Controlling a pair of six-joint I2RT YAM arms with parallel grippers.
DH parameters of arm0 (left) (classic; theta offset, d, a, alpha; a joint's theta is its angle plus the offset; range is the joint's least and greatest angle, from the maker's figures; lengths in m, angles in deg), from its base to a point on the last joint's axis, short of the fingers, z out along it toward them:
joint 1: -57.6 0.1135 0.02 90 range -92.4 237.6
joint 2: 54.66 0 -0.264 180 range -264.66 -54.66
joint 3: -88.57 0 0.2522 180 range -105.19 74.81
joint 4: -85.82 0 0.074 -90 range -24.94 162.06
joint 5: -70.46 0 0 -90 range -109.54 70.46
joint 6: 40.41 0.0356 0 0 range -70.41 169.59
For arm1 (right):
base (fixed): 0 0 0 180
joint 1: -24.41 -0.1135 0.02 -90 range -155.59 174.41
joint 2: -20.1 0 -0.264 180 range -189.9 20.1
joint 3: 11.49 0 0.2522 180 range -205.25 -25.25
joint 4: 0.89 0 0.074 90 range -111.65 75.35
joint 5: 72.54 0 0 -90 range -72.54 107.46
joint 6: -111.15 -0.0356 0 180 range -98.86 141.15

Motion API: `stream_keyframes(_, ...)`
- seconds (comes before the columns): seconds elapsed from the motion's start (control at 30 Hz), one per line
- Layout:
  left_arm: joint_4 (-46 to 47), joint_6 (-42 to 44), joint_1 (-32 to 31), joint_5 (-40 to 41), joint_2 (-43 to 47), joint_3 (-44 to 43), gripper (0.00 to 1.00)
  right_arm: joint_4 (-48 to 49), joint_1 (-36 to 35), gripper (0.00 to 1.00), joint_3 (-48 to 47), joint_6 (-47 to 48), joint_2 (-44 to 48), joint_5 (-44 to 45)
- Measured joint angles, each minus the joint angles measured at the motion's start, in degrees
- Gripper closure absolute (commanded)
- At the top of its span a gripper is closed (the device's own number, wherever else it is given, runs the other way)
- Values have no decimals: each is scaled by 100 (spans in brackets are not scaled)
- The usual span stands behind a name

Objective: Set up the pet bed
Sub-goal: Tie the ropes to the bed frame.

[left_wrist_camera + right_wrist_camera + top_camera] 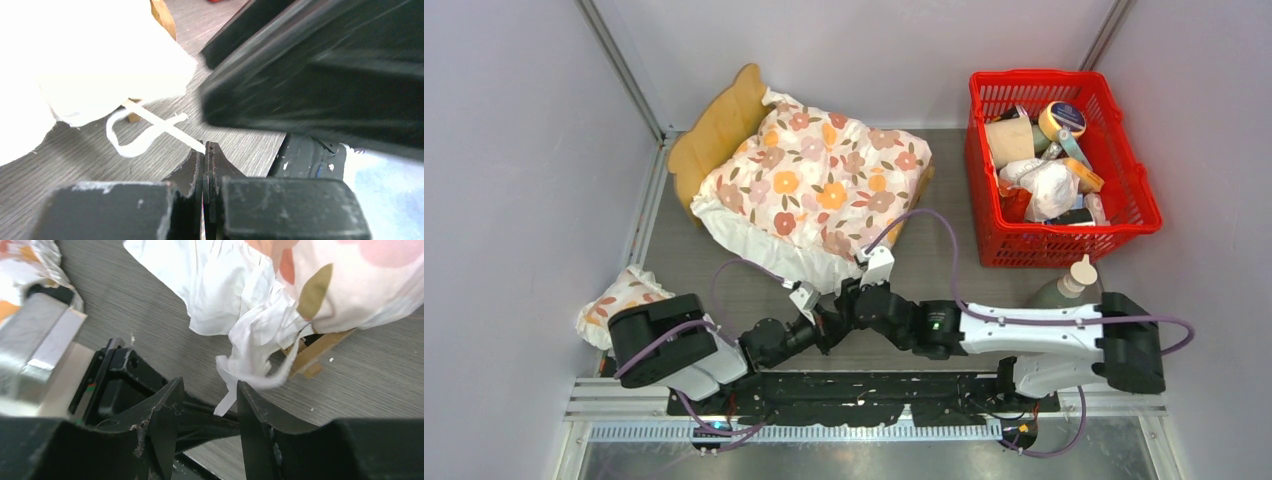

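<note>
The pet bed (719,125) stands at the back left, its light-wood scalloped headboard showing. A white floral cushion (824,185) lies over it and hides its sleeping surface. Both grippers meet at the cushion's near edge. My left gripper (207,146) is shut on the end of a thin white tie (150,120) that runs from the cushion's corner past a wooden bed leg (132,117). My right gripper (209,385) is open, and the white tie held by my left gripper shows between its fingers. In the top view the left gripper (822,318) and right gripper (849,295) sit close together.
A small floral pillow (619,300) lies by the left wall beside the left arm. A red basket (1124,215) full of items stands at the back right. A bottle with a white nozzle (1069,285) stands just behind the right arm. Grey walls close in both sides.
</note>
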Motion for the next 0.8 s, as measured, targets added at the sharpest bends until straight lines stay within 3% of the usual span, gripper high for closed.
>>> stream_keyframes(0.23, -494, -525, 157, 61, 688, -7, 100, 66, 0, 51, 660, 278, 1705, 70)
stream_keyframes(0.47, -3355, -595, 400, 0, 2627, -636, 100, 1351, -13, 56, 2802, 935, 3167, 251)
stream_keyframes(0.63, -5191, -365, 640, 66, 3687, -1095, 100, 2852, -256, 53, 3639, 1768, 2914, 221)
stream_keyframes(0.8, -6078, -350, 986, -212, 3751, -1471, 100, 4518, -857, 51, 3543, 2863, 1233, 310)
